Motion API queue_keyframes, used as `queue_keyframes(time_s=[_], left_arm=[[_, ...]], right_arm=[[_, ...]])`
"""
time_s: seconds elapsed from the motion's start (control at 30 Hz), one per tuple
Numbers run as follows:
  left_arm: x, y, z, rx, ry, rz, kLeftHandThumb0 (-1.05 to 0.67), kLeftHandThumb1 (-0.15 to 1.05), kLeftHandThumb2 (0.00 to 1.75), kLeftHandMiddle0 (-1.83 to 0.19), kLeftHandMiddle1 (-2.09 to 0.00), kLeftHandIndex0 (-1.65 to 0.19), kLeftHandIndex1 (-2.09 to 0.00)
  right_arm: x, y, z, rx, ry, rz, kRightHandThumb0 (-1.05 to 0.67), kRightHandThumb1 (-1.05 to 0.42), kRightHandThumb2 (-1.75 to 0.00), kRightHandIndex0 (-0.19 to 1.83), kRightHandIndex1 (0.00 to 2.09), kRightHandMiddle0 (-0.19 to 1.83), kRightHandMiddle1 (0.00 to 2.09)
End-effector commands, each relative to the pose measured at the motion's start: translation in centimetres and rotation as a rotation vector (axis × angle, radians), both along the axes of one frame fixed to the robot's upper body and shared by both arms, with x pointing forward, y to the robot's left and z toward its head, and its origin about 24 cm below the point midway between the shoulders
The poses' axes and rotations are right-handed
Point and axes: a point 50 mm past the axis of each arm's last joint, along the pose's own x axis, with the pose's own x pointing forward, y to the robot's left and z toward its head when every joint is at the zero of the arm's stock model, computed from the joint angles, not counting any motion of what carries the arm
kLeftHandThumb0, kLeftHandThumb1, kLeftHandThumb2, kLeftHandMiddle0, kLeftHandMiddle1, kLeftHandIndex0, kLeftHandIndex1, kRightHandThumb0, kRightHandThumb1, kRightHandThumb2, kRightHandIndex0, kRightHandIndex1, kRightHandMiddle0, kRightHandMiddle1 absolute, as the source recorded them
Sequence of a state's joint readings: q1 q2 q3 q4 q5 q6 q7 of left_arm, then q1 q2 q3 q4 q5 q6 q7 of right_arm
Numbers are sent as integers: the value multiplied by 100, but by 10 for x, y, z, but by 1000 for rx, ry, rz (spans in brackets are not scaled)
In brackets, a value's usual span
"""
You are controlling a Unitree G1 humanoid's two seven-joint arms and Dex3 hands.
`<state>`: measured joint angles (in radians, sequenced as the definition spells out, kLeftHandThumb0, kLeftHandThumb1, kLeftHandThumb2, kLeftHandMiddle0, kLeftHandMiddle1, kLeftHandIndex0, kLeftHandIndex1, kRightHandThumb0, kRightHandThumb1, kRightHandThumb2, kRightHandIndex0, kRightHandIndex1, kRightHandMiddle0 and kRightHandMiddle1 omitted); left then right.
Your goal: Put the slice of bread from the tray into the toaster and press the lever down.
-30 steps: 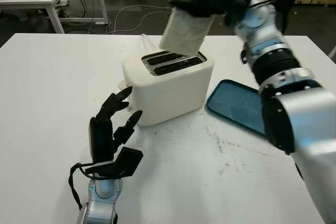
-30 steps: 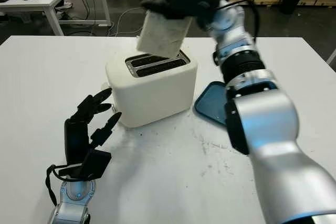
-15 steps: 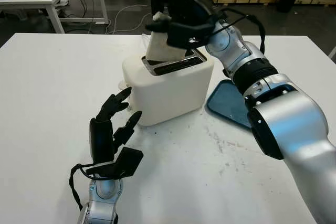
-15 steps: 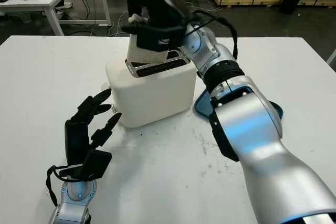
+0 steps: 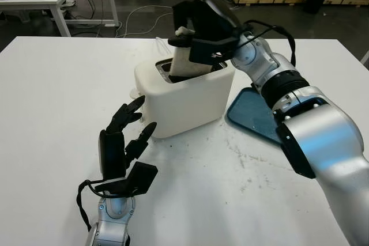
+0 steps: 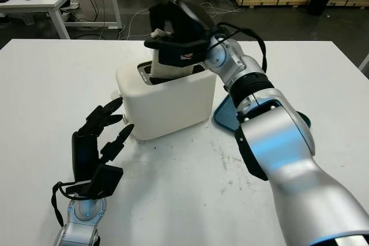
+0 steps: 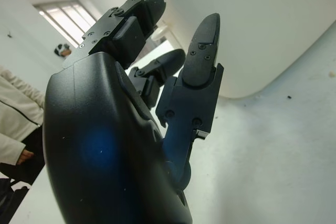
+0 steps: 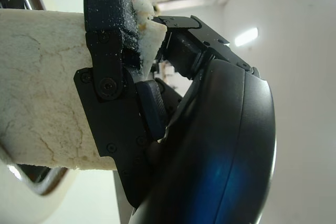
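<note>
Bread slice [image 5: 185,59] gripped by right robot hand [image 5: 203,27], lower edge at toaster [image 5: 187,93] slots, tray [image 5: 256,116] beside, left robot hand [image 5: 122,142] open nr toaster

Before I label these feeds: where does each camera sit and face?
Head, both eyes: down at the table; both arms, right hand lowering bread into the toaster.
Left wrist: at the open left hand, facing the toaster's side.
Right wrist: at the fingers gripping bread.
Shared: the toaster and bread.
</note>
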<state>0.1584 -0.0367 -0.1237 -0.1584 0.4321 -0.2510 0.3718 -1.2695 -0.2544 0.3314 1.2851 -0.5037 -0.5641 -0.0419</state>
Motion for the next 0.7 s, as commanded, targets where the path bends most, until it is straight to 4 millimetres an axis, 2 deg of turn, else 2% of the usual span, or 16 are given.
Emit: queue_keyframes(time_s=[0.0, 0.27, 0.5, 0.6, 0.67], left_arm=[[-1, 0, -1, -3, 3, 2, -30, 92, 4, -51, -83, -65, -23], [0, 0, -1, -5, 3, 0, -32, 92, 4, -51, -83, -65, -22], [0, -1, -1, -3, 4, 4, -32, 92, 4, -52, -84, -66, -22], [0, -1, -1, 0, 5, 3, -32, 92, 4, -51, -84, -66, -21], [0, 0, -1, 6, 5, 4, -32, 92, 4, -51, -84, -66, -21]], right_arm=[[1, -12, -1, 0, 9, -14, -45, -92, -32, 111, 175, 87, 175], [1, -28, -11, -58, 19, -62, -49, -92, -36, 108, 175, 85, 175], [-2, -26, -22, -87, 54, -9, -53, -92, -34, 109, 175, 86, 175], [-4, -21, -26, -115, 87, 28, -61, -92, -19, 104, 175, 82, 175], [-5, -18, -29, -151, 102, 48, -70, -92, -9, 93, 152, 82, 139]])
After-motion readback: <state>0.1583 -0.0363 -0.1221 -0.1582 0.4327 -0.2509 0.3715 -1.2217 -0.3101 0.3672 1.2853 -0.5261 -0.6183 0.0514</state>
